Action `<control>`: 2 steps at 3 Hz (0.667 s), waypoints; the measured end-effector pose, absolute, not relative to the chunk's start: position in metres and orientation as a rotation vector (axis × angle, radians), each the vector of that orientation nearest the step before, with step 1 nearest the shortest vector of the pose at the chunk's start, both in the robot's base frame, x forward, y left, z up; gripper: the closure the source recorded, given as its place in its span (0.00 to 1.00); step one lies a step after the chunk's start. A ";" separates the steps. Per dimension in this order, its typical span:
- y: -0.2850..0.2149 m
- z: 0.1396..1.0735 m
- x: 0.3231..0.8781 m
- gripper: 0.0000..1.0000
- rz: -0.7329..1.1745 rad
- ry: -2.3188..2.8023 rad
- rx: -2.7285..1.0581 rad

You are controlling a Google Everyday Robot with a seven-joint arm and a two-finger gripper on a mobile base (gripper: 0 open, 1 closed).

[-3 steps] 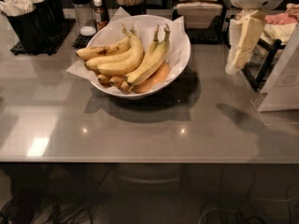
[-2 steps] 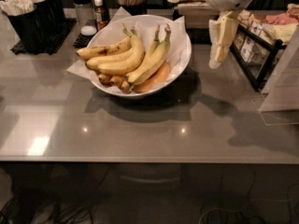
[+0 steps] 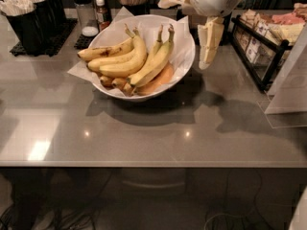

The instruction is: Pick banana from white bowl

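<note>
the banana lies along the right side of the heap in the white bowl, stem up toward the far rim, its body leaning on a neighbouring banana and over the short stubby bananas; the gripper hangs just outside the bowl's right rim, pointing down over the grey counter; it is apart; likely risks: coming in low, it could strike the rim and shove the bowl; a grasp placed too far left might catch the neighbour as well; the crinkled paper lining may snag and lift; the curved peel could slip sideways.
</note>
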State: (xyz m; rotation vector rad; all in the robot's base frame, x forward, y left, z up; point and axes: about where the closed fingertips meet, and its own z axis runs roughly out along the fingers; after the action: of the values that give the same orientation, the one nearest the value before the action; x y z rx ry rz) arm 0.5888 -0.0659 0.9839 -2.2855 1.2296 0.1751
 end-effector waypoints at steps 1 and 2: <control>-0.066 0.984 0.589 0.18 0.175 1.230 -2.285; -0.066 0.984 0.589 0.23 0.175 1.230 -2.285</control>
State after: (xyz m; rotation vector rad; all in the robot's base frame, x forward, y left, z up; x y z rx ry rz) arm 0.5889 -0.0659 0.9839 -2.2854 1.2295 0.1749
